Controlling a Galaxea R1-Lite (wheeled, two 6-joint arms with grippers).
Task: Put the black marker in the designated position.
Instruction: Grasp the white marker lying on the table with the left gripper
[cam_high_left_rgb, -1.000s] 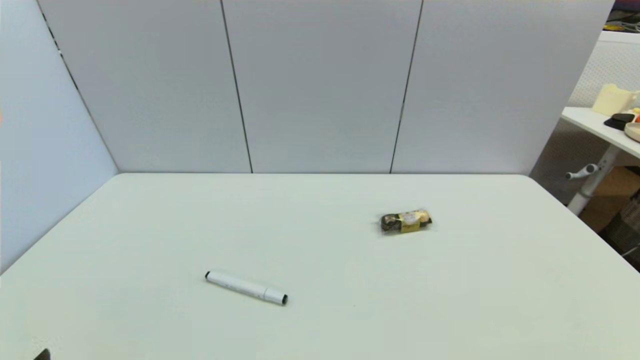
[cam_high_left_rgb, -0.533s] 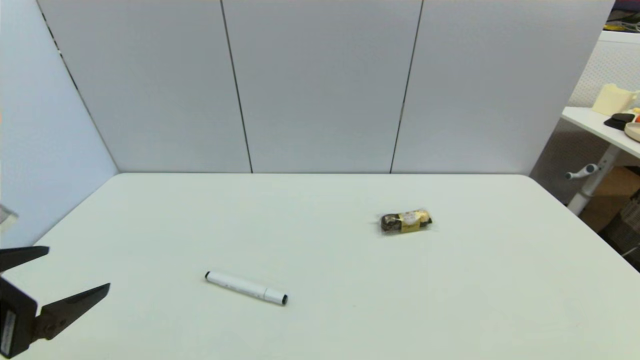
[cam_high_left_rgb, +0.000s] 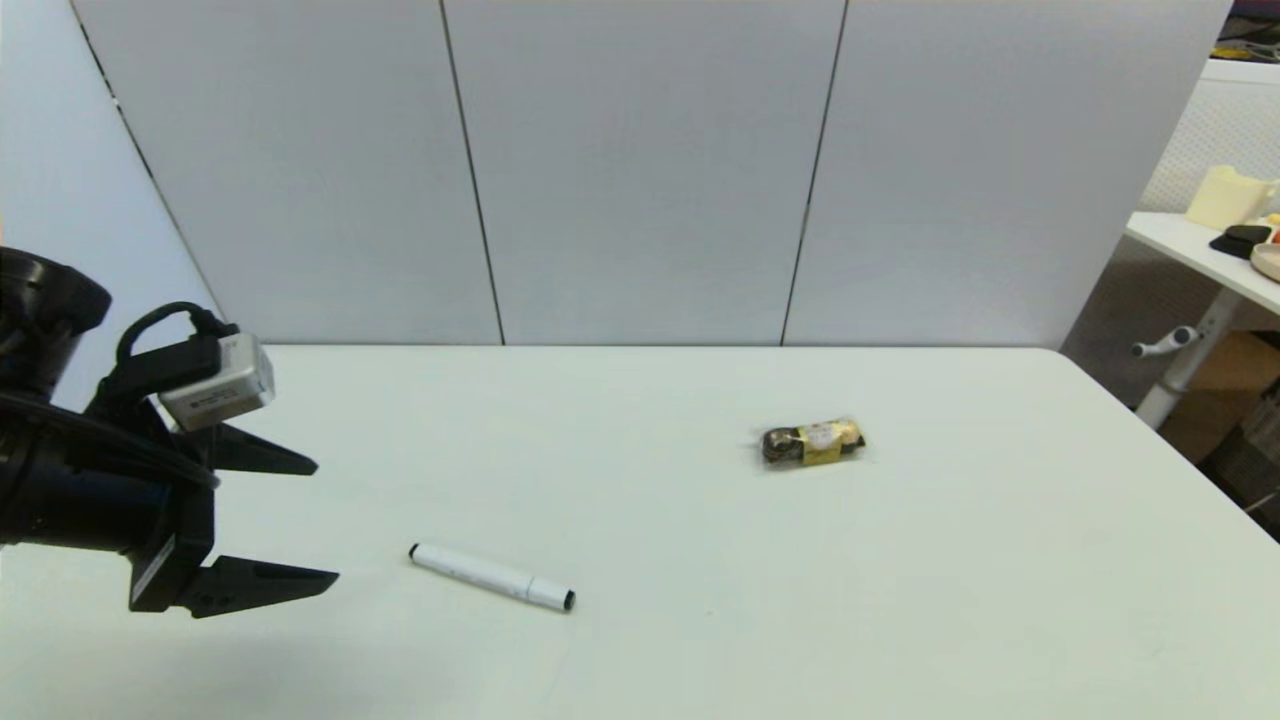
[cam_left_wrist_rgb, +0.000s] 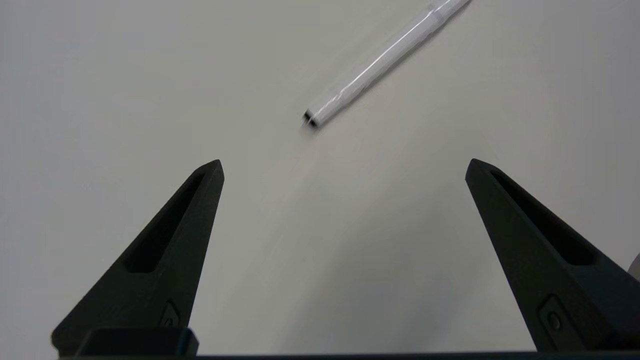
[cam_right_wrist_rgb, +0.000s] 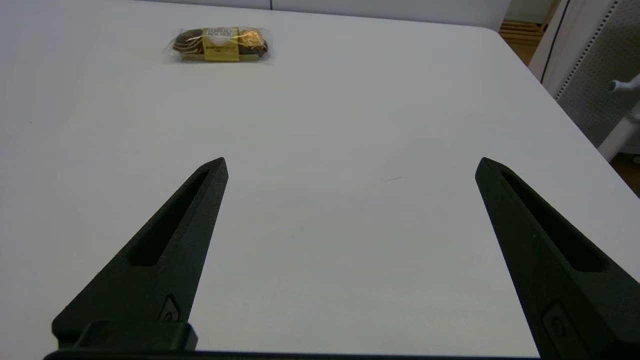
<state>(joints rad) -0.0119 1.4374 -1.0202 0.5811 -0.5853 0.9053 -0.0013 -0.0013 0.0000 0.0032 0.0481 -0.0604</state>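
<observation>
1. Nearest the robot, at the left front of the white table (cam_high_left_rgb: 900, 600), the left gripper (cam_high_left_rgb: 325, 520) hovers with its two black fingers spread wide and nothing between them.
2. Just to the right of that gripper lies one black marker (cam_high_left_rgb: 490, 577), flat on the tabletop and apart from the fingertips; its near black tip points toward the gripper, and its white barrel runs away toward the robot's right and slightly nearer the robot.
3. From the left wrist camera, the marker (cam_left_wrist_rgb: 380, 60) lies ahead of the open fingers, angled, not between them.
4. Off the head camera's picture, the right gripper (cam_right_wrist_rgb: 350, 167) also stands wide open over bare table.
5. Farther back and right rests one gold-and-brown snack packet (cam_high_left_rgb: 812, 443), well apart from the marker.
</observation>
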